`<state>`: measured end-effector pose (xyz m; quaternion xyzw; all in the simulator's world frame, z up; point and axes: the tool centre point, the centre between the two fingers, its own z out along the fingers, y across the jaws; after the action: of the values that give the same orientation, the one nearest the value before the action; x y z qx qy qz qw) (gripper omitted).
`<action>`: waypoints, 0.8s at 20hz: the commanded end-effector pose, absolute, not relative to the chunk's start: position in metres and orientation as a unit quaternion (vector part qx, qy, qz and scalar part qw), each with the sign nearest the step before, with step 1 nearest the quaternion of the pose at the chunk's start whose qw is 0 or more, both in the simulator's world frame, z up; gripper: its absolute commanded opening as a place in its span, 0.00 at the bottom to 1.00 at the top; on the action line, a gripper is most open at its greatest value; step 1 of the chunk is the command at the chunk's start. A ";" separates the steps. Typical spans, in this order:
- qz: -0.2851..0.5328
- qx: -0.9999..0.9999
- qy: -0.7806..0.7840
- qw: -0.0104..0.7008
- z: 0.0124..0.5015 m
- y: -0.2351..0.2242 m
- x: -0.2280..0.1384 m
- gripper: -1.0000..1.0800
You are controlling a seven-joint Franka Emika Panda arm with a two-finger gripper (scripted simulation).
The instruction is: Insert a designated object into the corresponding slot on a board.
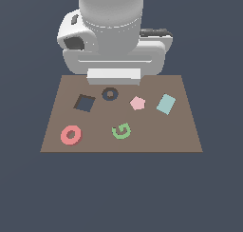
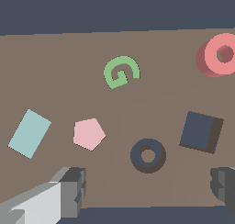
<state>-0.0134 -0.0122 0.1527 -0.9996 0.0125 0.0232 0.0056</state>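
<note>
- One loose shape is lying on the board (image 1: 156, 136): the red ring (image 1: 71, 135); a green G (image 1: 121, 130), a pink pentagon (image 1: 137, 103) and a pale teal rectangle (image 1: 166, 104) are sitting in their slots.
- The red ring is sitting near the board's front corner on the exterior view's left, well apart from the ring-shaped slot (image 1: 110, 94).
- A square cutout (image 1: 85, 103) is showing just beside that slot.
- The gripper (image 2: 149, 191) is hanging with fingers (image 2: 73, 191) spread wide, holding nothing.

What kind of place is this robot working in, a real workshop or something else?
Most likely a simulated shape-sorting bench, not a real room: a flat brown board floats on a featureless dark blue backdrop. On it are plain untextured pieces such as a red ring and a green G, beside dark cutouts.
</note>
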 end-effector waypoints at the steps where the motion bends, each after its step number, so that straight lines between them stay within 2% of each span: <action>1: 0.023 -1.000 0.012 0.006 0.153 -0.012 -0.013 0.96; 8: 0.021 -1.000 0.010 0.005 0.145 -0.023 -0.006 0.96; 16: 0.016 -1.000 0.002 0.003 0.118 -0.059 0.020 0.96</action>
<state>0.0144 -0.0504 0.1241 -0.9998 0.0035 0.0170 0.0037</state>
